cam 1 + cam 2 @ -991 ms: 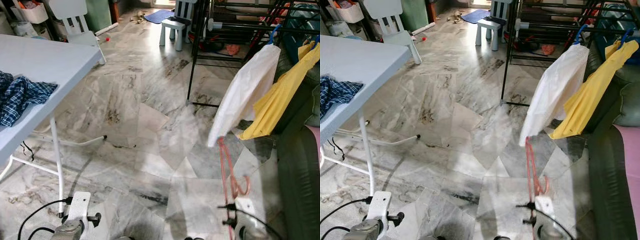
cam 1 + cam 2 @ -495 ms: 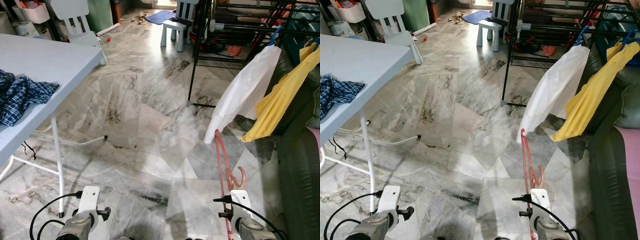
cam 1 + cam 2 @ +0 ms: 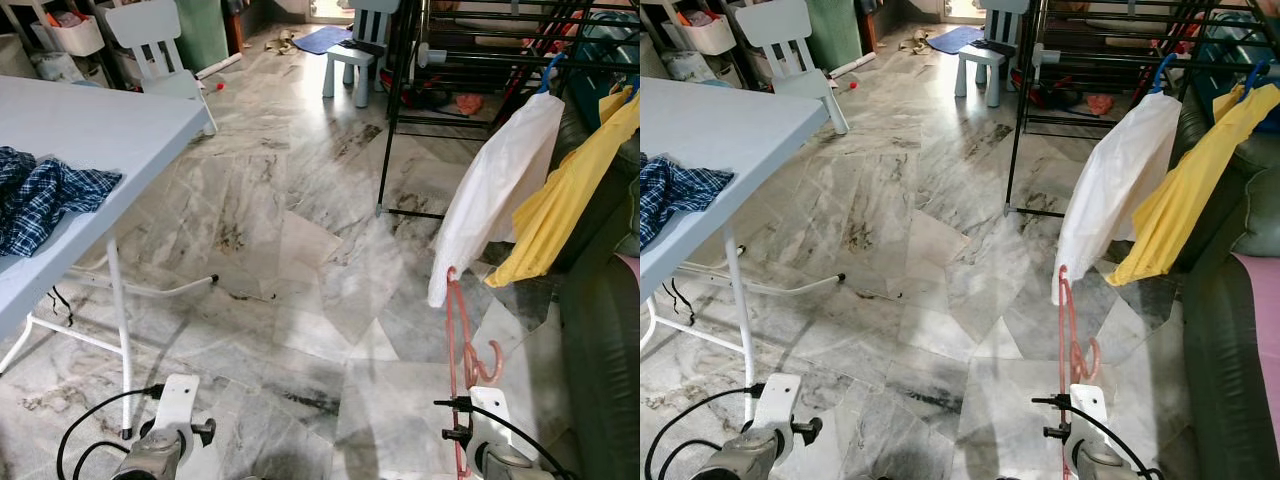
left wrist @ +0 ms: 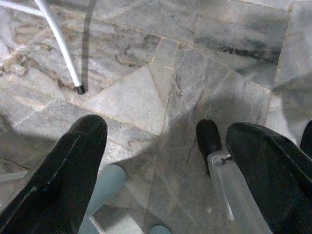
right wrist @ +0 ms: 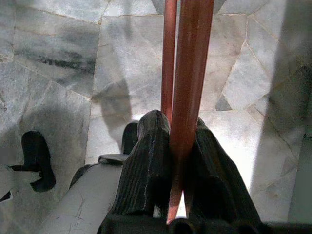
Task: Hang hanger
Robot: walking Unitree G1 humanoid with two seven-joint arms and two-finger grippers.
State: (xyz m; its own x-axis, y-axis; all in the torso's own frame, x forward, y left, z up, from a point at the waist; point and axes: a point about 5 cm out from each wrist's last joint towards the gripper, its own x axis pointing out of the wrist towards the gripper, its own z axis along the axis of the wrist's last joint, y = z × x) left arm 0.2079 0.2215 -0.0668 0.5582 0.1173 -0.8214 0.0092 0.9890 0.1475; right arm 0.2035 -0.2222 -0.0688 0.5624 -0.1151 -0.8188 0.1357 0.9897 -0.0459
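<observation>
Since half a second ago your view has shifted slightly left. Your right gripper (image 5: pixel 178 161) clamps the pink hanger (image 3: pixel 458 335) upright, hook up, ready for the black drying rack (image 3: pixel 470 60). The left gripper (image 4: pixel 161 161) hangs idle, fingers spread and empty.

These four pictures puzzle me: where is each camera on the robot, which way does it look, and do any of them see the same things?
Left eye view: on the head, looking forward and down at the marble floor, table and drying rack; both wrists show at the bottom.
Right eye view: beside it, same scene, slightly shifted.
Left wrist view: looks down along the open left gripper at the floor.
Right wrist view: looks along the right gripper, shut on the pink hanger.
Shared: the hanger shows in both eye views too.
</observation>
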